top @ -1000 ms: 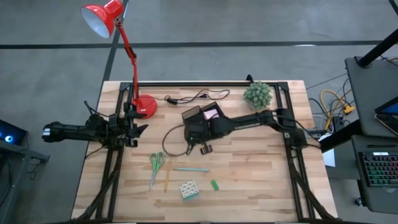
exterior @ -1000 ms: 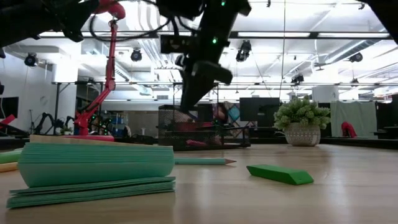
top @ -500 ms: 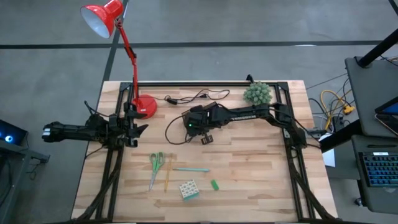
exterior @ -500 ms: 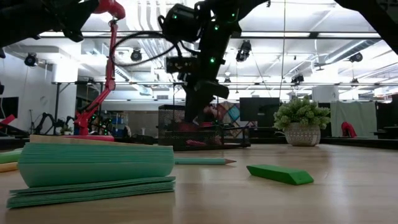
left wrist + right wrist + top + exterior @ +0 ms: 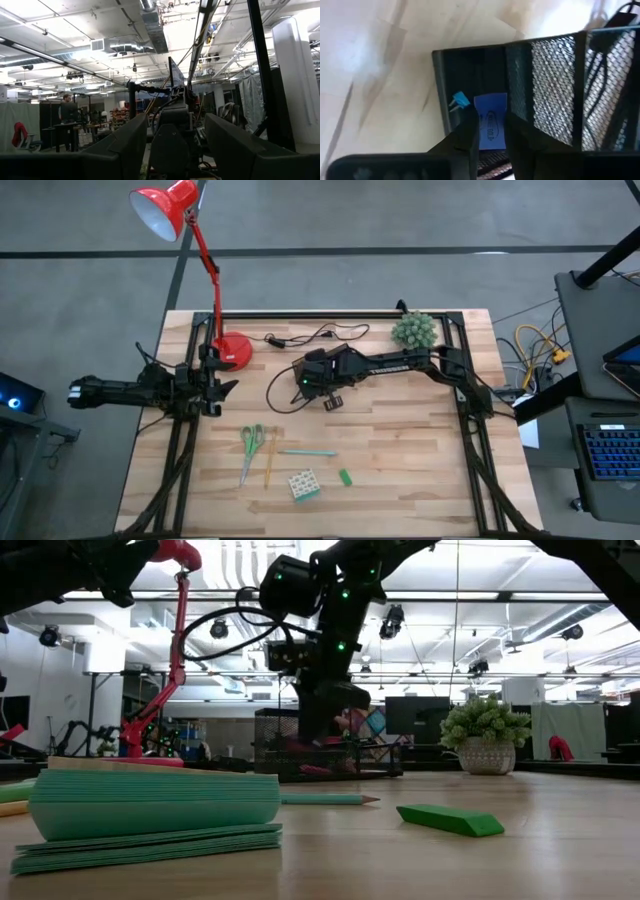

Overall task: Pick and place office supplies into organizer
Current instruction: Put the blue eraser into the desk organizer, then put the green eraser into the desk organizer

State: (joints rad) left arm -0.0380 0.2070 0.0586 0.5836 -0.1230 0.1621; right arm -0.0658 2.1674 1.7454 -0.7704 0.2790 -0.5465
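Note:
My right gripper hangs over the black mesh organizer, shut on a blue eraser. In the high view its arm covers most of the organizer; in the low view the gripper reaches down into the organizer. Green-handled scissors, a yellow pencil, a teal pencil, a stack of teal sticky notes and a green eraser lie flat on the near half of the table. My left gripper waits open at the table's left edge. My right gripper pinches the blue eraser by its two side edges between the two fingers, coming from above and pointing down. The eraser is lifted over an organizer compartment, its printed face toward the wrist camera; whether its lower end touches the floor, I cannot tell.
A red desk lamp stands at the far left with its cord trailing along the far edge. A small green plant sits far right. A small blue item lies inside the organizer. Bare wood stretches right of the green eraser.
My right gripper has carried the blue eraser from the middle of the table toward the far edge, tipped more steeply downward, and come down over the organizer. It has barely moved in the last half second.

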